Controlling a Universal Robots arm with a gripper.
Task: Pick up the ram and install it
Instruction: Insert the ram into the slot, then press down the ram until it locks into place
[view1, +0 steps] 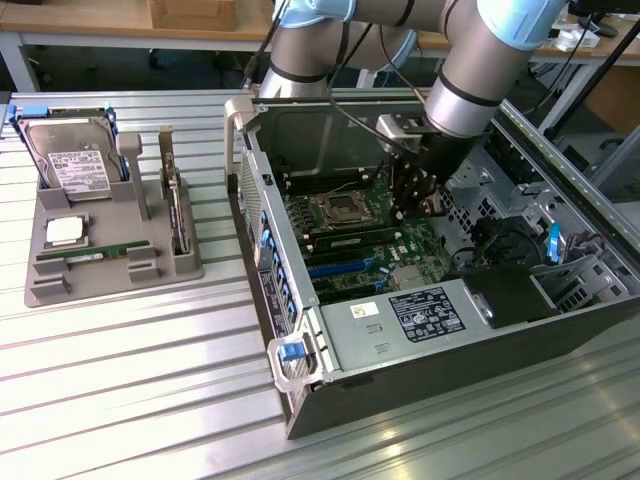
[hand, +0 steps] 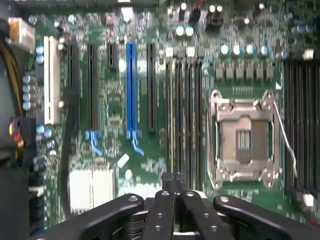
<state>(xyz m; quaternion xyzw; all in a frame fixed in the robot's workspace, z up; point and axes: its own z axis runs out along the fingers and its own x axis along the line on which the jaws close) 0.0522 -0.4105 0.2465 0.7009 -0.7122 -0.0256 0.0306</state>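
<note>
The worktop (view1: 120, 370) is ribbed bare metal with a brushed, softly reflective sheen. On it sits a matt grey plastic holder (view1: 110, 250), smooth and dull. The ram (view1: 85, 254) in it is a green circuit-board stick with a white paper-like label. The hard drive (view1: 70, 160) has a shiny silver metal face and a white label. The computer case (view1: 420, 320) is dark painted sheet metal with bare perforated steel inside. The motherboard (hand: 115, 100) is glossy green board with black and blue plastic slots. The processor socket (hand: 245, 137) has a polished metal frame. The end effector (hand: 172, 182) is matt black with small screws.
</note>
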